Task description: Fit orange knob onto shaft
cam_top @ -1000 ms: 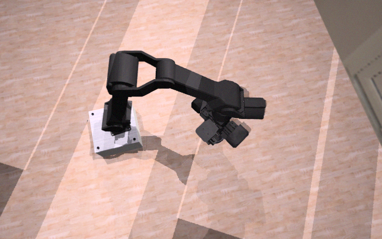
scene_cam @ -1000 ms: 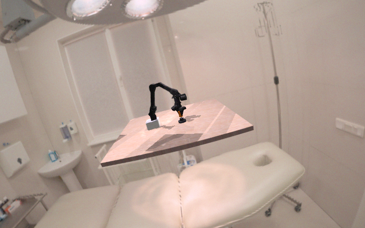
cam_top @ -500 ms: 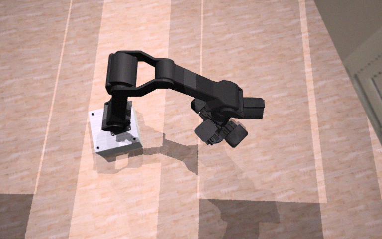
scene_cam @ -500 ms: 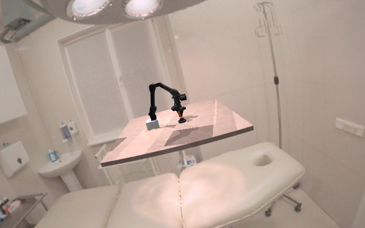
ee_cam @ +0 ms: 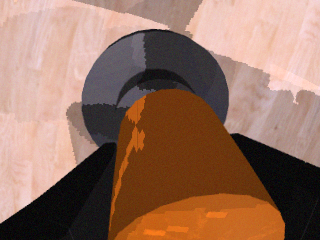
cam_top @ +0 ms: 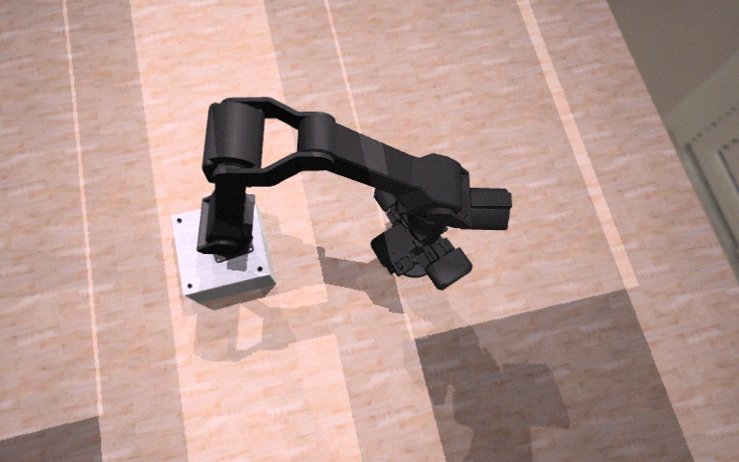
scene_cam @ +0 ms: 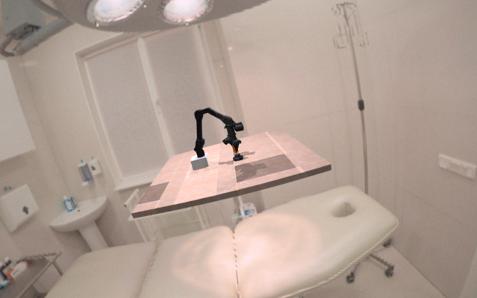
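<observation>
The orange knob (scene_cam: 235,149) (ee_cam: 172,165) is upright, or nearly so, between the fingers of my gripper (scene_cam: 235,144) (ee_cam: 172,150), which is shut on it. The round dark grey pedestal (scene_cam: 238,158) (ee_cam: 110,75) stands on the table beneath. In the wrist view the knob's lower end covers the front part of the pedestal's raised middle. In the exterior view the knob's lower end is above the pedestal's base. The shaft's flat side and the knob's hole are hidden. In the top view the arm hides the knob.
The arm's white base block (cam_top: 188,261) (scene_cam: 199,162) stands on the wood-patterned table (cam_top: 136,381) (scene_cam: 197,189), left of the pedestal in the top and exterior views. The black arm (cam_top: 370,152) (scene_cam: 218,113) arches from it over to the pedestal. Shadows lie across the table.
</observation>
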